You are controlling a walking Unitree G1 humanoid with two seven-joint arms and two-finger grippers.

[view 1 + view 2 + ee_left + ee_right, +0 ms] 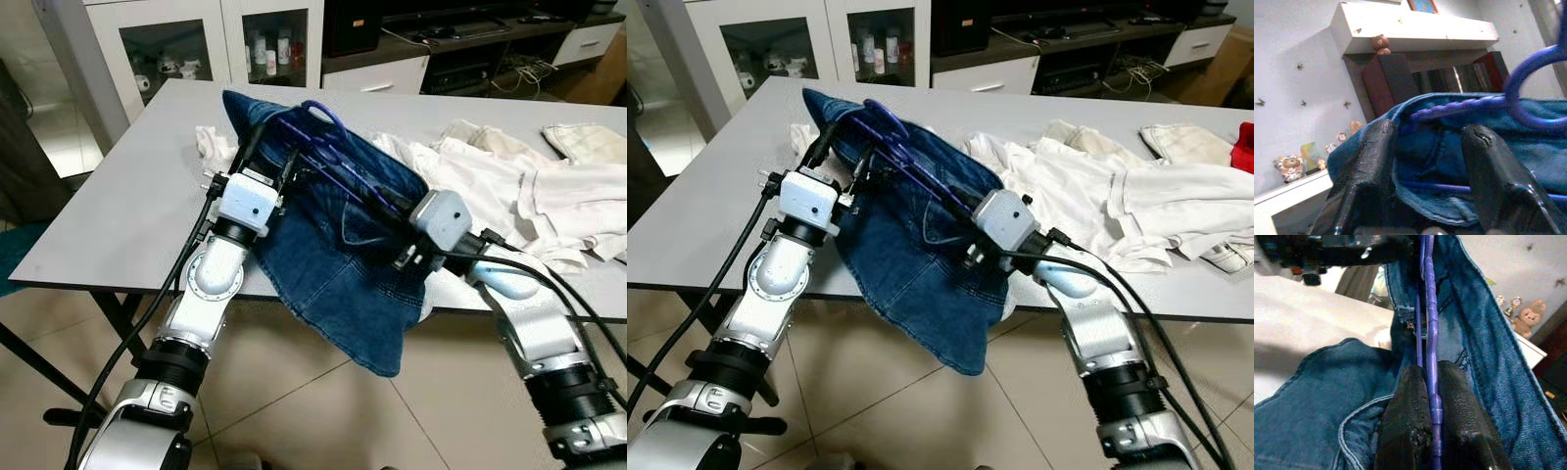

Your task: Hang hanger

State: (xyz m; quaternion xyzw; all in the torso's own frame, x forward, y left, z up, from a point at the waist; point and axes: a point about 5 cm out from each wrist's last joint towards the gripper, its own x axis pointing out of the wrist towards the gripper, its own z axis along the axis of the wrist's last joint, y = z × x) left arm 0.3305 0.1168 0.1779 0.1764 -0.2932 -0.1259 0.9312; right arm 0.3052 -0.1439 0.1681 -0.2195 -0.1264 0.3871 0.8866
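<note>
Hanger: a purple hanger lies across the top of the denim, its hook curving up at the far end; one arm runs inside the waistband.
Denim: a blue denim garment is draped over the near edge of the counter, its lower part hanging past the edge toward the floor.
Right tool: the right tool is closed tight on the hanger's ribbed arm, one black finger on each side of the purple bar, at the right end of the waistband.
Left tool: the left tool sits at the left end of the denim; its two fingers stand apart, with folded denim and a stretch of the purple bar lying between them. Whether they press on the cloth cannot be told.
Counter: a grey counter carries the clothes.
White clothes: a heap of white clothes lies just to the right of the denim, and a smaller white cloth peeks out on its left.
Cabinet: a white glass-fronted cabinet stands beyond the counter.
Floor: beige tiles show beneath.
</note>
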